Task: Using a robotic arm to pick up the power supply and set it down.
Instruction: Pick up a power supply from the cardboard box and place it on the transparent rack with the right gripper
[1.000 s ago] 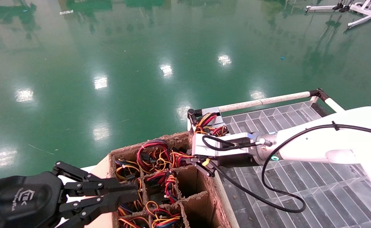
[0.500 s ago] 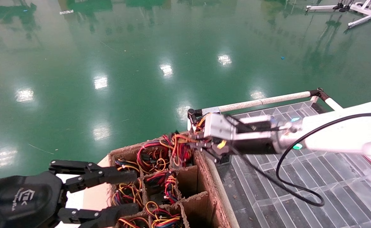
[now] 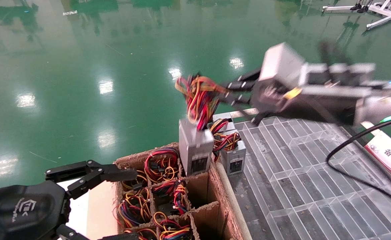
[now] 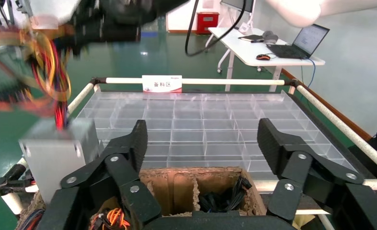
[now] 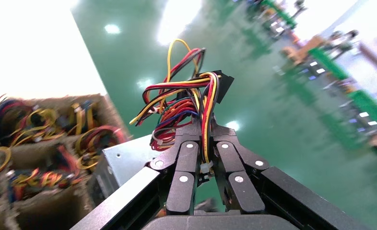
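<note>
The power supply [image 3: 195,151] is a grey metal box hanging upright, its lower end lifted clear of a back cell of the cardboard box [image 3: 215,213]. Its red, yellow and black wires [image 3: 198,98] run up into my right gripper [image 3: 228,92], which is shut on them well above the box. In the right wrist view the fingers [image 5: 179,158] pinch the wires [image 5: 186,96], with the power supply [image 5: 124,160] below. My left gripper [image 3: 128,205] is open at the box's near left corner, holding nothing. In the left wrist view my left gripper [image 4: 203,139] shows wide open, the power supply [image 4: 57,153] off to one side.
Several cells of the cardboard box hold more wire bundles [image 3: 160,165]. A second grey unit [image 3: 234,159] stands on the clear compartment tray [image 3: 302,186], right beside the box. A white sign [image 3: 390,156] sits at the tray's right edge. Green floor lies beyond.
My right gripper has risen sharply and swung right with the wires, drawing the power supply up out of its cell. My left gripper's fingers have spread wider.
</note>
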Controlling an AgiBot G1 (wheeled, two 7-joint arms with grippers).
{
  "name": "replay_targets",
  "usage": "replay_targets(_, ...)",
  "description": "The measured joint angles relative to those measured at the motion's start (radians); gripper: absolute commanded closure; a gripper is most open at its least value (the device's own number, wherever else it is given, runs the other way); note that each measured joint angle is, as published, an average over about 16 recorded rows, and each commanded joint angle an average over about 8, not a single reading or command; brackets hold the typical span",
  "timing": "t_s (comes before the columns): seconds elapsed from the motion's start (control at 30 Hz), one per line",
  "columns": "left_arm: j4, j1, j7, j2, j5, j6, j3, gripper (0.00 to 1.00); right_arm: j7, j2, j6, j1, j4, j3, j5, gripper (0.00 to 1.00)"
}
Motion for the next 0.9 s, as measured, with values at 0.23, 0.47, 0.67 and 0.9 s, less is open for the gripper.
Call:
replay_targets(0.23,0.000,0.000,0.000,0.000,0.000,0.000,0.000,0.00,0.056,0.117,0.038,-0.002,0.111,0.072,0.037,1.00)
replay_targets(0.47,0.000,0.000,0.000,0.000,0.000,0.000,0.000,0.00,0.078,0.219,0.037,-0.002,0.153,0.109,0.037,1.00)
replay_targets(0.67,0.000,0.000,0.000,0.000,0.000,0.000,0.000,0.00,0.072,0.271,0.007,-0.015,0.145,0.107,0.022,1.00)
replay_targets(0.9,0.000,0.000,0.000,0.000,0.000,0.000,0.000,0.00,0.042,0.278,-0.035,-0.046,0.107,0.082,0.007,1.00)
